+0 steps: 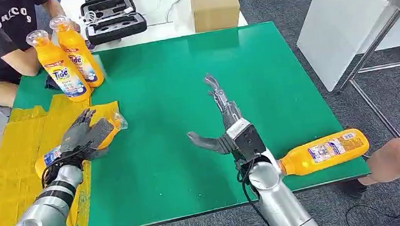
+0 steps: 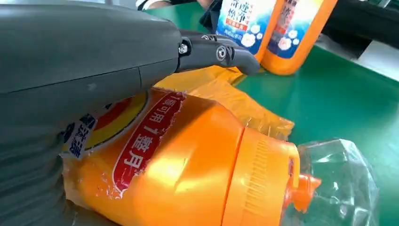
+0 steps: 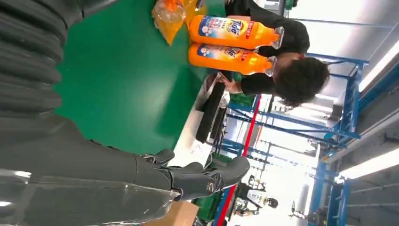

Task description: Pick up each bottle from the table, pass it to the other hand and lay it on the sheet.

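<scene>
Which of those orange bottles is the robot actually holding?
None: one lies on the yellow sheet, under its open left hand; the others stand or lie untouched.

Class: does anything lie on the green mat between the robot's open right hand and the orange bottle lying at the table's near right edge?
Nothing visible does: the right hand is open over bare green mat, and the lying orange bottle is beside its forearm.

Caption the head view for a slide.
Left hand open over a bottle on the yellow sheet; right hand open.

The left hand (image 1: 82, 136) is being held low at the left, fingers stretched out over a bottle (image 1: 79, 144). The right hand (image 1: 223, 123) is being held out mid-table, fingers stretched forward, thumb spread aside, nothing grasped.
</scene>
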Tool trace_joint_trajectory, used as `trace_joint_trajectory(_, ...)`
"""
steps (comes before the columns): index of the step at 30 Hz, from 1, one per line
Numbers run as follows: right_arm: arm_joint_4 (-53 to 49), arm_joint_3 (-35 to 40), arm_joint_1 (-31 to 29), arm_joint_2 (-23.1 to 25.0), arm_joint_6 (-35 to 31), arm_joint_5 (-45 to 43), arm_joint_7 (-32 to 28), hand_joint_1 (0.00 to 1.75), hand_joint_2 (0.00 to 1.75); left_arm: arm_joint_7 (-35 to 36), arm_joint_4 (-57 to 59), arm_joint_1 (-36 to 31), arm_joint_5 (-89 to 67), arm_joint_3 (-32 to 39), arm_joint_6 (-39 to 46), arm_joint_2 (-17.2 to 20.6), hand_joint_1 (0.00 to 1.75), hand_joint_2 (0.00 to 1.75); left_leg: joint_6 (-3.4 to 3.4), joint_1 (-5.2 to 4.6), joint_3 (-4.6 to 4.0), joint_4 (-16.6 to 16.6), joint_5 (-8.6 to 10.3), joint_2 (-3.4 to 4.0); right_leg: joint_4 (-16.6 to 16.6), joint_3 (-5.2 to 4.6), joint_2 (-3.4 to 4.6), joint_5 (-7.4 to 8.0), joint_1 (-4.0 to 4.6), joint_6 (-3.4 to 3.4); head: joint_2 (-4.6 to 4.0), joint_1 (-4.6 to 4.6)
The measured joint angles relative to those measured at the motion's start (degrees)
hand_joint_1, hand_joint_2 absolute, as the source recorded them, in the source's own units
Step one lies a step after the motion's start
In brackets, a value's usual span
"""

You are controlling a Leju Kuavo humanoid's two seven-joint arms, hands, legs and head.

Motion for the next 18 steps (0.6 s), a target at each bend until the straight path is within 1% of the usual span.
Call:
trace_joint_trajectory(4, 0.24, 0.07, -0.05, 0.00, -0.11, 0.13, 0.00, 0.00, 1.75, -1.82, 0.00, -0.03, 0.96, 0.42, -1.14, 0.07, 0.00, 1.75, 0.00, 0.00, 0.03, 0.00, 0.00, 0.00, 0.00, 0.01, 0.00, 0.00, 0.01, 0.00, 0.00, 0.02)
trace_joint_trajectory(6, 0.50, 0.09, -0.26, 0.00, -0.11, 0.15, 0.00, 0.00, 1.75, -1.36, 0.13, -0.02, -0.22, 0.39, -0.41, 0.07, 0.00, 1.75, 0.00, 0.00, 0.03, -0.01, 0.00, 0.00, 0.01, 0.01, 0.00, -0.01, 0.01, -0.01, 0.00, 0.00)
trace_joint_trajectory(9, 0.55, 0.09, -0.27, 0.00, -0.15, 0.15, 0.00, 0.00, 1.75, 2.34, 0.24, 0.15, -5.07, -0.57, 3.45, 0.00, 0.00, 1.75, 0.00, 0.01, 0.03, -0.01, 0.00, 0.04, 0.01, -0.01, 0.01, 0.00, 0.01, -0.01, 0.00, 0.02)
trace_joint_trajectory(12, 0.57, 0.07, -0.24, 0.00, -0.33, 0.31, 0.02, 0.00, 1.75, 7.59, 0.57, 0.74, -11.31, -3.05, 6.75, -0.02, 0.00, 1.75, 0.00, 0.00, 0.02, 0.00, 0.00, 0.08, 0.01, -0.06, 0.05, 0.02, 0.01, -0.01, 0.00, 0.02)
trace_joint_trajectory(18, 0.55, 0.04, -0.20, 0.00, -0.59, 0.72, 0.39, 0.00, 1.75, 16.39, 0.98, 0.12, -22.86, -9.58, 6.66, 0.15, 0.00, 1.75, -0.01, 0.01, 0.01, 0.00, -0.01, -0.01, 0.01, 0.01, 0.02, -0.01, 0.01, -0.02, 0.00, 0.04)
